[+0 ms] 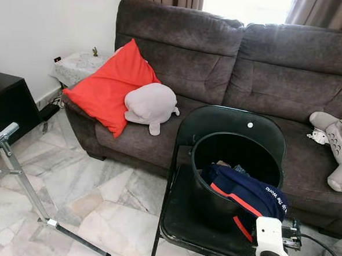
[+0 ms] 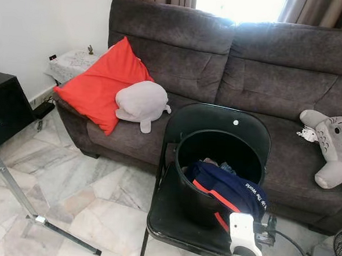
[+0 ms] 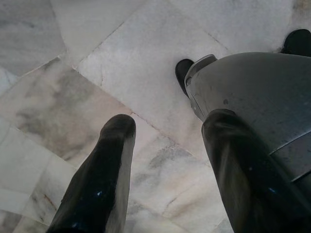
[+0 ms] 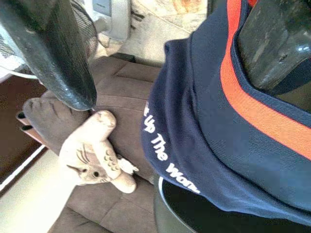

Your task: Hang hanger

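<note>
A navy garment with an orange stripe (image 1: 249, 196) hangs over the rim of a black bucket (image 1: 212, 206). The bucket stands on a black folding chair (image 1: 180, 221) in front of the sofa. My right arm's white wrist (image 1: 270, 237) is low beside the chair's front right corner. In the right wrist view my right gripper (image 4: 170, 92) is open, its fingers spread wide at the garment (image 4: 218, 145), one fingertip (image 4: 272, 43) against the cloth. My left gripper (image 3: 172, 121) hangs open over the marble floor beside my own dark leg (image 3: 252, 92). I see no hanger.
A metal rack's leg (image 1: 22, 183) slants across the floor at the left. The brown sofa (image 1: 279, 71) holds a red cushion (image 1: 106, 89), a grey plush (image 1: 151, 105) and a cat plush (image 1: 338, 147). A black cabinet (image 1: 4, 103) is far left, a fan (image 2: 339, 248) at the right.
</note>
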{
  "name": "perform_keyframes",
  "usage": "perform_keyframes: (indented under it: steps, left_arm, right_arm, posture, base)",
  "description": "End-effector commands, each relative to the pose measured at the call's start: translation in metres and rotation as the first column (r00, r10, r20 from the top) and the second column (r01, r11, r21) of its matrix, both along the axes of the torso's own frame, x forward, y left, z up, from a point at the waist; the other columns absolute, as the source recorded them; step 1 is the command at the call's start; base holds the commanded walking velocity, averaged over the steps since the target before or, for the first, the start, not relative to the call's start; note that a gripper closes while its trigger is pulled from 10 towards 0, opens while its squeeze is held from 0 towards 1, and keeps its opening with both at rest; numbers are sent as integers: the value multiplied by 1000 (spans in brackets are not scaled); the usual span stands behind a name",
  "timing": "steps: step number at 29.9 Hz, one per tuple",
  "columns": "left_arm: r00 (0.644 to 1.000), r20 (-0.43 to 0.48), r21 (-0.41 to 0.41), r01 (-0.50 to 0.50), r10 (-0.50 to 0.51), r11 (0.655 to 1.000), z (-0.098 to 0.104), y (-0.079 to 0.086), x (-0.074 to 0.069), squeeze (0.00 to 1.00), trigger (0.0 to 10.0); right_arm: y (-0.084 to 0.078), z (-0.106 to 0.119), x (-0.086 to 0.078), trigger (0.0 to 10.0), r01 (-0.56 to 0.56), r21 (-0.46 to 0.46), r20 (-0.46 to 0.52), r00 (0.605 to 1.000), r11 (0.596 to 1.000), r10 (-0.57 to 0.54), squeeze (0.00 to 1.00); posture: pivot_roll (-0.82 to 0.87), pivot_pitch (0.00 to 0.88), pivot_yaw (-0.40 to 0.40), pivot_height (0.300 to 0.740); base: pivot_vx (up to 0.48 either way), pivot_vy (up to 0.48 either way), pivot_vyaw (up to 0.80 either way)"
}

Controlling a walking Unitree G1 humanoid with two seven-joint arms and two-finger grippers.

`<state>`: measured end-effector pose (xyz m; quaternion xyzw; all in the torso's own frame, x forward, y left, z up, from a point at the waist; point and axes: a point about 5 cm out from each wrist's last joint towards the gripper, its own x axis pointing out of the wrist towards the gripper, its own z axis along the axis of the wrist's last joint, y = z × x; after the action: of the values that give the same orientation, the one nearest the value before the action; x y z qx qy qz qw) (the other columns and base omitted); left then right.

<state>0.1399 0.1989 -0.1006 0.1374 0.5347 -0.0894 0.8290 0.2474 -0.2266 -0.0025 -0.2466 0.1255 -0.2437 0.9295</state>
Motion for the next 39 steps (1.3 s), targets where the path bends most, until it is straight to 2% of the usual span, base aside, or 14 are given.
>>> perform_keyframes:
  steps: [1, 8, 9, 13, 16, 22, 34, 39]
  left_arm:
    - [999, -35, -23, 22, -23, 999, -3, -7, -7, 0, 10000]
    - [999, -35, -23, 24, -24, 999, -3, -6, -7, 0, 10000]
    - [999, -35, -22, 25, -25, 999, -3, -6, -7, 0, 10000]
    - [999, -36, -22, 26, -27, 999, -3, -6, -7, 0, 10000]
    - [999, -37, -23, 30, -31, 999, -3, -6, -7, 0, 10000]
    - [999, -38, -23, 32, -33, 999, -3, -6, -7, 0, 10000]
    - [998, -41, -17, 45, -45, 999, -3, -4, -7, 0, 10000]
    - [998, -43, -14, 52, -52, 999, -3, -3, -8, 0, 10000]
  right_arm:
    - [-5, -1, -3, 10000, 35, -12, -12, 999, 999, -35, 0]
    - [-8, 11, 5, 10000, 40, -44, 50, 998, 998, -38, 0]
    - [-11, 17, 8, 10000, 48, -72, 75, 996, 996, -42, 0]
    - [-19, 23, 11, 10000, 76, -91, 95, 993, 993, -68, 0]
    - [-20, 16, 13, 10000, 55, -2, 30, 998, 998, -55, 0]
    - [-24, 9, 13, 10000, 65, 4, -41, 997, 998, -65, 0]
    - [-23, 6, 18, 10000, 61, 31, -94, 994, 998, -58, 0]
    - [-13, 2, 22, 10000, 17, 148, -104, 995, 989, -2, 0]
  posture:
    - [-43, 0, -15, 740]
    - [-41, 0, -13, 740]
    - [-41, 0, -13, 740]
    - [-42, 0, -11, 740]
    - [-43, 0, -11, 740]
    - [-38, 0, -11, 740]
    - [-10, 8, 6, 740]
    - [1, 14, 13, 740]
  base:
    - [0, 0, 0]
    - [0, 0, 0]
    - [0, 0, 0]
    - [0, 0, 0]
    - [0, 0, 0]
    - [0, 0, 0]
    - [0, 0, 0]
    - [0, 0, 0]
